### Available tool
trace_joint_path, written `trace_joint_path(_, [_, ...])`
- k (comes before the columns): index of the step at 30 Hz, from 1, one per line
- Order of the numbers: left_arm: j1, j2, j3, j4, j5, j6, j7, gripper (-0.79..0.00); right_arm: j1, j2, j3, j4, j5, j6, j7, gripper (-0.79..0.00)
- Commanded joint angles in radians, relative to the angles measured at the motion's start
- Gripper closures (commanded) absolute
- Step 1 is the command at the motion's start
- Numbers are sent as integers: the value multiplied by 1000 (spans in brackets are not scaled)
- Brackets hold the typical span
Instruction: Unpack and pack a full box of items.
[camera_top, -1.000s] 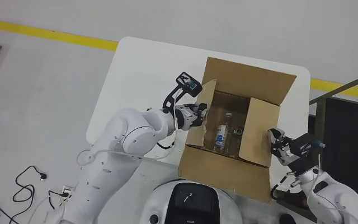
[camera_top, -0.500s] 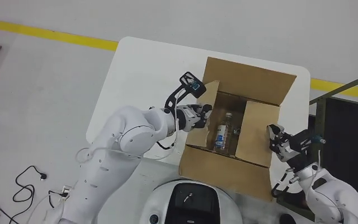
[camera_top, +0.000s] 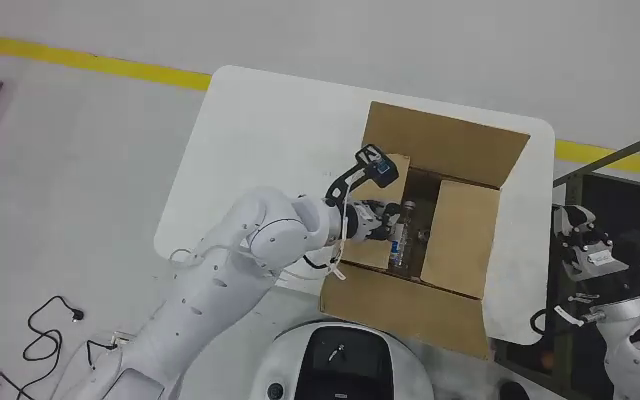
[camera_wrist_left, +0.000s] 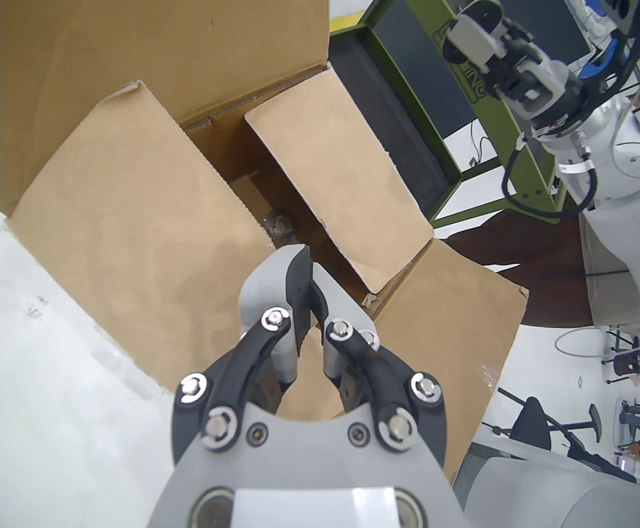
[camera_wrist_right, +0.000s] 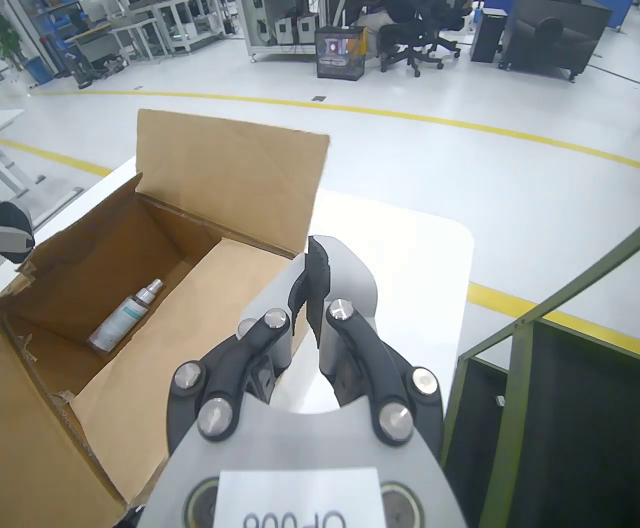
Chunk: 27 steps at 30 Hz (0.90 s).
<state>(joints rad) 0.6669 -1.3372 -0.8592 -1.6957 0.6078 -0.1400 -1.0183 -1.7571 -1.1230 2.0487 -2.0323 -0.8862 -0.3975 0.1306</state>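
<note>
An open cardboard box (camera_top: 440, 145) stands on the right part of the white table (camera_top: 260, 140). A clear spray bottle (camera_top: 398, 238) (camera_wrist_right: 125, 315) lies on its floor beside a small round item (camera_top: 425, 235) (camera_wrist_left: 280, 226). My left gripper (camera_top: 380, 220) (camera_wrist_left: 306, 260) is shut and empty, pressed against the box's left side flap (camera_wrist_left: 135, 210), which leans in over the opening. The right side flap (camera_top: 462, 235) (camera_wrist_left: 335, 165) also tilts inward. My right gripper (camera_top: 568, 220) (camera_wrist_right: 312, 272) is shut and empty, hanging beyond the table's right edge, apart from the box.
A green metal rack (camera_top: 600, 165) (camera_wrist_right: 525, 340) stands just right of the table, close to my right arm. The box's far flap (camera_wrist_right: 230, 165) stands upright. Bare tabletop (camera_top: 270, 170) lies left of the box.
My left gripper has moved right and pushed the left flap in over the box. My right gripper has drawn back from the right flap, out past the table edge.
</note>
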Motion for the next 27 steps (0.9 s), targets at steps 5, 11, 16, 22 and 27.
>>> trace_joint_path(5, [-55, -24, 76, 104, 28, 43, 6, 0, -6, -1, 23, -1, 13, 5, 4, 0])
trace_joint_path(11, [-86, -43, 121, 178, 32, 109, -34, 0, -14, -2, 22, -8, 7, -2, 8, 0])
trace_joint_path(16, [-105, -56, 132, 219, 7, 142, -42, 0, -15, -2, 21, -12, 4, -7, 6, 0])
trace_joint_path(22, [-112, -58, 118, 203, 15, 155, -45, 0, -13, -2, 25, -10, 8, -18, 8, 0])
trace_joint_path(27, [-112, -52, 92, 141, 53, 154, -52, -773, -12, -2, 25, -11, 14, -30, 12, 0])
